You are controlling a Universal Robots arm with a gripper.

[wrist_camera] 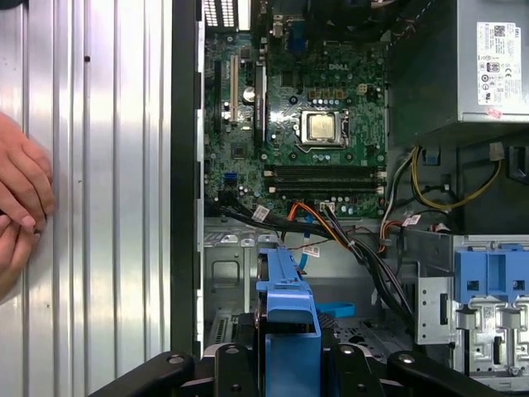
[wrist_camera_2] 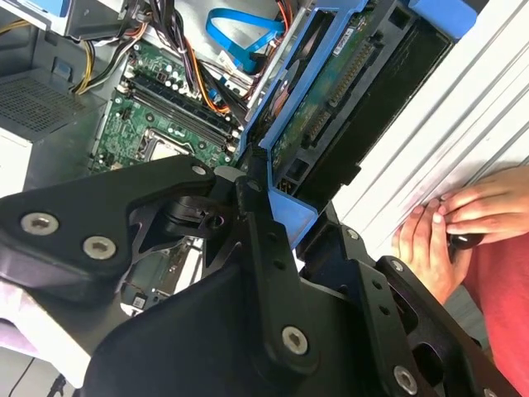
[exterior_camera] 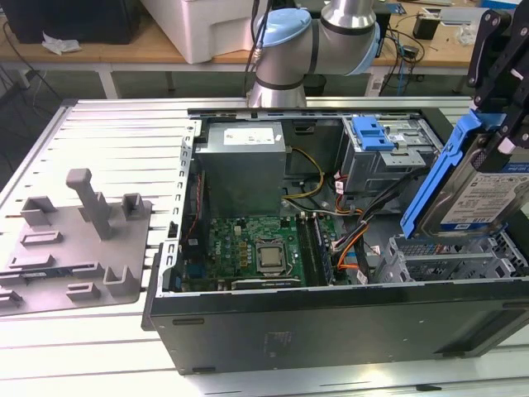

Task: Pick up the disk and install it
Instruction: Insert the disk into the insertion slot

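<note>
The disk is a silver drive with a white-and-blue label in a blue plastic carrier. It hangs tilted above the metal drive cage, at the right of the exterior view, in the open computer case. My black gripper is shut on it from above. In the second wrist view the disk's green circuit-board underside and the carrier sit between the fingers. The first wrist view has the carrier's edge between the gripper's links, over the cage floor.
Inside the case lie the motherboard, the grey power-supply box, loose cables and another blue carrier in the far bay. A grey fixture lies on the table to the exterior view's left. A person's hands rest beside the case.
</note>
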